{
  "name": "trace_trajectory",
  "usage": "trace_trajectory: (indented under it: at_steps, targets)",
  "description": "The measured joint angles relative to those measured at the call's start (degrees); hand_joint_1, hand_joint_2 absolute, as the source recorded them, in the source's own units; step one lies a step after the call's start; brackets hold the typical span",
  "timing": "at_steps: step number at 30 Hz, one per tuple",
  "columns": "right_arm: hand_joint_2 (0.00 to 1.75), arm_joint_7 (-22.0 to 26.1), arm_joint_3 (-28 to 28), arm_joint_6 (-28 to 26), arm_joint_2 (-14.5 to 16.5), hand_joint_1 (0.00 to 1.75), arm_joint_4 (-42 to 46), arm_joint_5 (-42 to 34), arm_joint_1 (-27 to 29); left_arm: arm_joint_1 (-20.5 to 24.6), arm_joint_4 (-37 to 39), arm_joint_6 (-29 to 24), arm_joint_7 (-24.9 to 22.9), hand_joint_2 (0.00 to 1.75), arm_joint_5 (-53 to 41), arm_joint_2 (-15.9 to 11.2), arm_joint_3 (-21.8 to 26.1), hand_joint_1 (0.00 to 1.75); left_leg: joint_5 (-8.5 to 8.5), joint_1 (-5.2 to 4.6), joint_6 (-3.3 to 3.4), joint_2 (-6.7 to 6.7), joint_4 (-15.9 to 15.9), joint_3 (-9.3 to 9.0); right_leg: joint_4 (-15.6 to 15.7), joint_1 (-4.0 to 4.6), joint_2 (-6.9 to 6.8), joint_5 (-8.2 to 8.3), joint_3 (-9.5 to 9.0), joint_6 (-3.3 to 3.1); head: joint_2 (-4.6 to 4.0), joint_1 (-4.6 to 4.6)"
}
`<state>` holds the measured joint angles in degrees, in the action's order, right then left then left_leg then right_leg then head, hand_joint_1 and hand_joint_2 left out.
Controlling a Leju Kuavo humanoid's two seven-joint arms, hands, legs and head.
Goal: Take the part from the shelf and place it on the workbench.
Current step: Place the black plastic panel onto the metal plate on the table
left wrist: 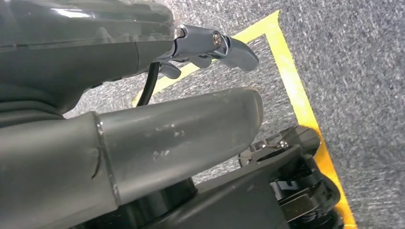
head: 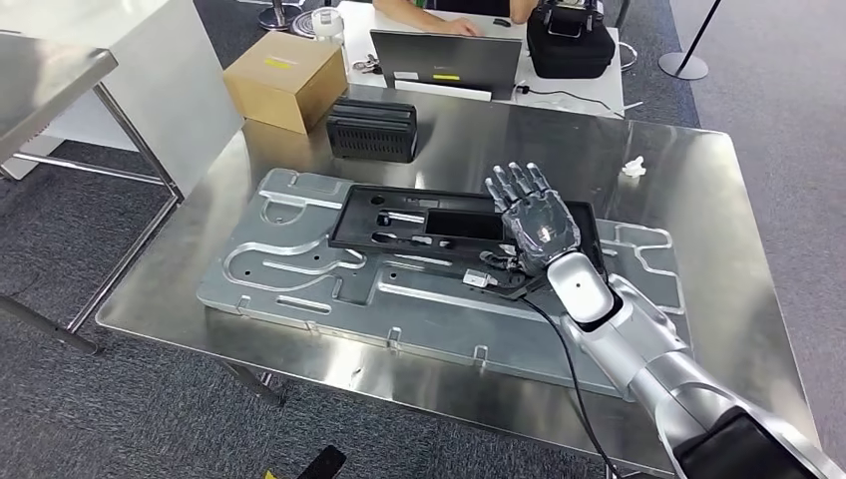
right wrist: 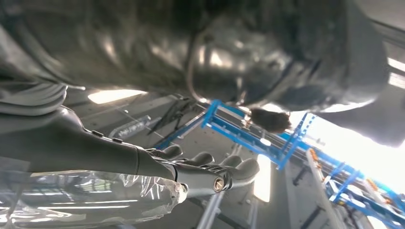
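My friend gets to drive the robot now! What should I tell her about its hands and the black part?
Right hand: open, fingers spread, raised over the black part, holding nothing.
Left hand: hangs by the robot's side over the carpet with yellow tape; fingers look open, holding nothing.
Black part: lies flat on the grey metal plate on the steel workbench.
Done: the part looks placed.
Left: probably just pull the right arm back.

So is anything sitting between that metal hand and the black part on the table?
Nothing visible. The right hand hangs over the near end of the black part, fingers spread, holding nothing. The part lies on the grey plate on the workbench; the box and black case sit well behind.
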<state>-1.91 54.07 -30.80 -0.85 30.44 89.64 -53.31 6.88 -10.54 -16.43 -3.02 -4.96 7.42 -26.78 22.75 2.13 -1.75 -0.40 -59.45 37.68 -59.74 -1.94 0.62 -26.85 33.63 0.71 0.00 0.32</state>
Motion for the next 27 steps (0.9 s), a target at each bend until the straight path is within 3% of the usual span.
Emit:
trace_trajectory:
  at_steps: [2,4,5,6,7,10,12,14,15,17,19,20,21,22,24,25,27]
  targets:
    - [0.00,0.0,0.0,0.1,0.1,0.00,0.0,0.0,0.0,0.0,0.0,0.0,0.0,0.00,0.0,0.0,0.0,0.00,3.99,0.06,-0.09,0.10,-4.4,1.71,0.2,0.13,-0.10,0.91,0.81,-1.14,0.00,-0.04]
    - [0.00,0.0,0.0,0.1,0.1,0.00,-0.1,0.0,0.0,0.0,0.0,0.0,0.0,0.00,-0.2,0.0,0.0,0.00,8.82,-0.13,0.06,0.16,-11.8,3.93,0.2,0.68,-0.17,1.74,1.89,-1.76,0.00,-0.04]
    - [0.00,0.0,0.0,0.1,0.1,0.00,-0.1,0.0,0.1,0.0,0.0,0.0,0.1,0.00,-0.2,0.0,0.0,0.00,9.97,-0.26,0.20,0.16,-14.5,4.37,0.2,0.98,-0.21,2.14,2.47,-1.91,0.00,-0.04]
    - [0.00,0.0,0.0,0.2,0.1,0.00,-0.2,0.0,0.1,0.0,0.0,0.0,0.1,0.00,-0.3,0.0,0.0,0.00,9.99,-0.42,0.44,0.16,-15.3,3.86,0.1,1.28,-0.25,2.54,3.04,-2.01,0.00,-0.04]
    - [0.00,0.0,0.0,0.2,0.1,0.00,-0.3,0.0,0.1,0.0,0.0,0.0,0.2,0.00,-0.3,0.0,0.0,0.00,9.07,-0.62,0.81,0.16,-14.0,2.27,0.0,1.55,-0.26,2.92,3.57,-2.06,0.00,-0.04]
    - [0.00,0.0,0.0,0.2,0.0,0.00,-0.4,-0.1,0.1,0.1,0.0,-0.1,0.3,0.00,-0.4,-0.1,0.0,0.00,6.51,-1.47,2.42,0.17,-3.3,-5.37,-0.2,2.04,-0.28,3.93,4.62,-1.84,0.00,0.01]
    - [0.00,0.0,-0.1,0.2,-0.1,0.00,-0.4,-0.1,0.1,0.1,0.0,-0.2,0.4,0.00,-0.4,0.0,0.0,0.00,6.45,-1.96,2.87,0.14,0.4,-7.42,0.0,1.97,-0.35,4.63,4.82,-1.26,0.00,0.01]
    - [0.00,0.0,-0.1,0.2,-0.2,0.00,-0.5,-0.2,0.2,0.1,0.0,-0.2,0.6,0.00,-0.4,0.0,0.1,0.00,5.46,-1.96,3.12,0.18,1.1,-7.25,0.3,1.85,-0.34,5.24,4.91,-0.56,0.00,0.00]
    - [0.00,0.0,-0.1,0.2,-0.3,0.00,-0.5,-0.2,0.2,0.0,0.0,-0.2,0.6,0.00,-0.4,0.0,0.1,0.00,4.85,-1.82,3.44,0.29,1.5,-7.02,0.0,1.82,-0.33,4.77,5.17,-0.24,0.00,0.03]
    - [0.00,0.0,-0.1,0.2,-0.7,0.00,-0.6,-0.2,0.2,0.0,0.0,-0.2,0.7,0.00,-0.5,0.1,0.1,0.00,3.36,-1.47,4.16,0.57,2.2,-6.12,-3.2,1.68,-0.33,0.89,6.44,0.30,0.00,0.14]
    - [0.00,0.0,-0.2,0.2,-0.8,0.00,-0.7,-0.2,0.3,0.0,0.0,-0.2,0.7,0.00,-0.5,0.1,0.1,0.00,2.22,-1.49,4.40,0.72,2.2,-4.74,-10.1,1.32,-0.35,-4.40,8.33,0.85,0.00,0.21]
    - [0.00,-0.1,-0.2,0.2,-0.8,0.00,-0.8,-0.2,0.4,-0.1,0.0,-0.2,0.7,0.00,-0.6,0.2,0.1,0.00,1.72,-1.46,4.32,0.77,2.1,-3.99,-13.3,1.12,-0.36,-5.73,8.90,1.14,0.00,0.22]
    - [0.00,-0.1,-0.2,0.2,-0.8,0.00,-0.8,-0.2,0.5,-0.1,0.0,-0.2,0.7,0.00,-0.6,0.2,0.1,0.00,1.28,-1.41,4.21,0.81,2.0,-3.26,-15.0,0.89,-0.37,-5.79,8.76,1.40,0.00,0.21]
    - [0.00,-0.1,-0.2,0.2,-0.9,0.00,-0.9,-0.2,0.5,-0.1,0.0,-0.2,0.7,0.00,-0.7,0.2,0.1,0.00,0.88,-1.32,4.03,0.84,1.7,-2.50,-14.6,0.65,-0.40,-4.77,7.57,1.64,0.00,0.21]
    - [0.00,-0.1,-0.2,0.2,-0.9,0.00,-0.9,-0.2,0.5,-0.2,0.0,-0.2,0.7,0.00,-0.7,0.2,0.1,0.00,0.32,-1.08,3.49,0.84,0.9,-1.13,-8.5,0.17,-0.48,-2.30,2.73,2.07,0.00,0.22]
    - [0.00,-0.1,-0.2,0.2,-0.9,0.00,-0.9,-0.2,0.5,-0.2,0.0,-0.2,0.7,0.00,-0.7,0.2,0.1,0.00,0.08,-1.03,3.12,0.83,0.5,-0.52,-4.7,0.20,-0.44,-2.00,0.18,2.10,0.00,0.21]
    - [0.00,-0.1,-0.3,0.2,-0.9,0.00,-0.9,-0.2,0.5,-0.1,0.0,-0.3,0.7,0.00,-0.7,0.2,0.1,0.00,-0.55,-1.09,2.27,0.80,0.1,0.17,-0.4,0.46,-0.29,-2.54,-2.22,1.56,0.00,0.14]
